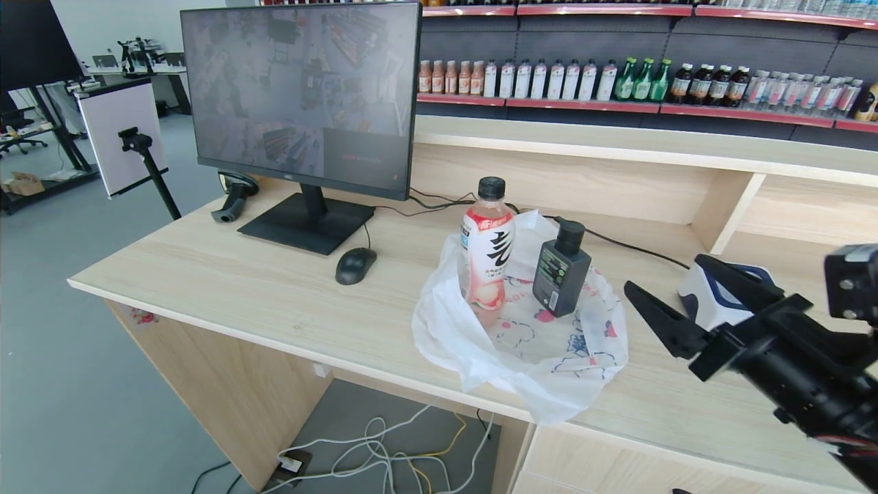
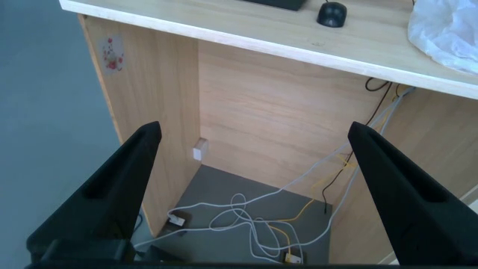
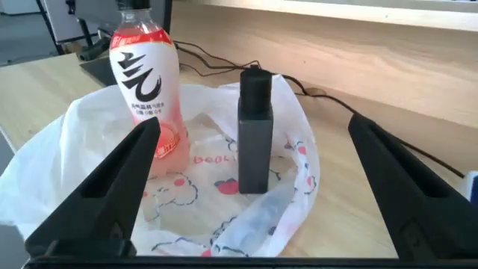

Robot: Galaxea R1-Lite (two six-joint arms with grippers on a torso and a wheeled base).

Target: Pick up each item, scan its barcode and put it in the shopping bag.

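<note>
Before right tool (image 1: 662,274), pink bottle (image 1: 487,254) and dispenser (image 1: 561,274) inside bag (image 1: 446,322)

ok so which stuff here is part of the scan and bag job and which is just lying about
job: pink drink bottle, dark pump bottle, plastic bag, white and blue device (maybe the scanner)
lying about: monitor, mouse, cables, bottles on the shelves

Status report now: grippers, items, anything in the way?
Left gripper, right gripper open, empty. Pink bottle, dark pump bottle upright on shopping bag. Nothing blocks them.
</note>
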